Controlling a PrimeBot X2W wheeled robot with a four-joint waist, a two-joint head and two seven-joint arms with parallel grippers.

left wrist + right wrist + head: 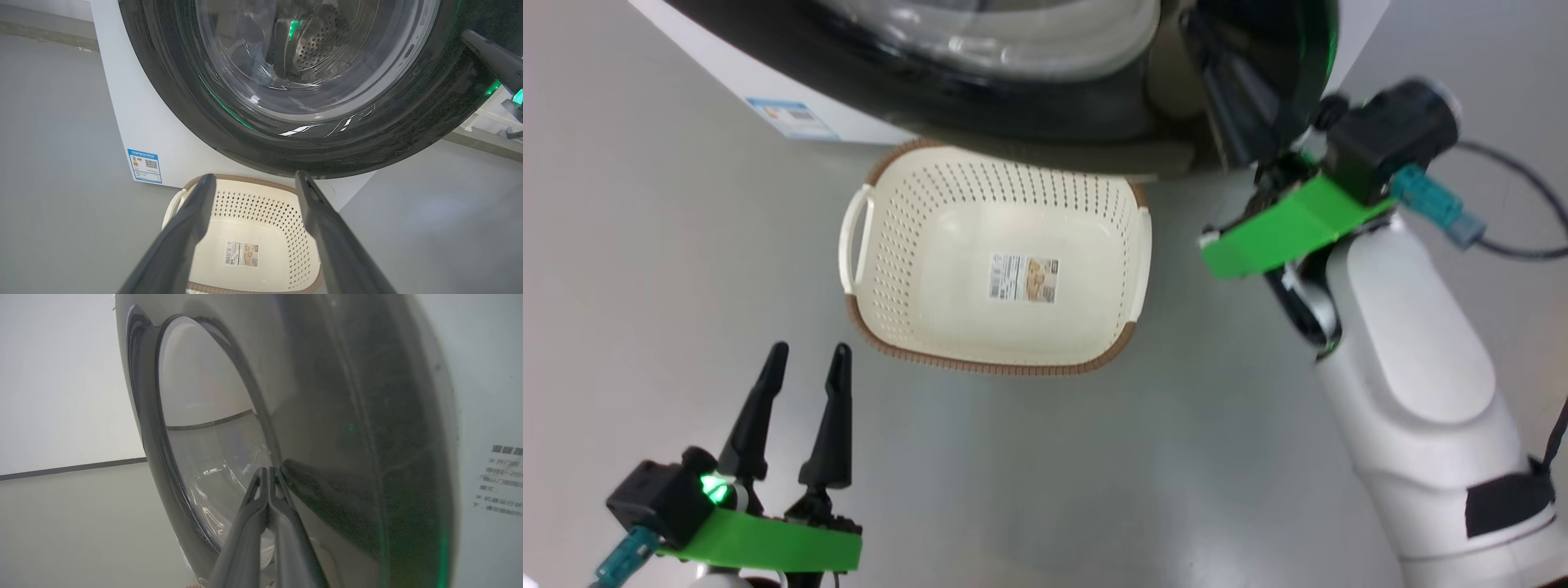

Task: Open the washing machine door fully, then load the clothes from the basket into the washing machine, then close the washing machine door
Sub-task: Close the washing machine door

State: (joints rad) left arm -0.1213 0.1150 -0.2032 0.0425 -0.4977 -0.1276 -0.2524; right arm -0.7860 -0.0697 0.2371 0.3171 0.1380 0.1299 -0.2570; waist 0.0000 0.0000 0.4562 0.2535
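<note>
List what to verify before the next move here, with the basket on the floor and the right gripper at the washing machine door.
1. Basket emptied: ok; only a label lies inside.
2. Clothes inside the drum: cannot tell; the glass glares.
3. Washing machine door latched: cannot tell; it is swung across the opening, but any gap at its edge is unclear.
4. Right gripper shut, tips at the door's dark ring: ok.
5. Left gripper open, empty, apart from the basket: ok.
</note>
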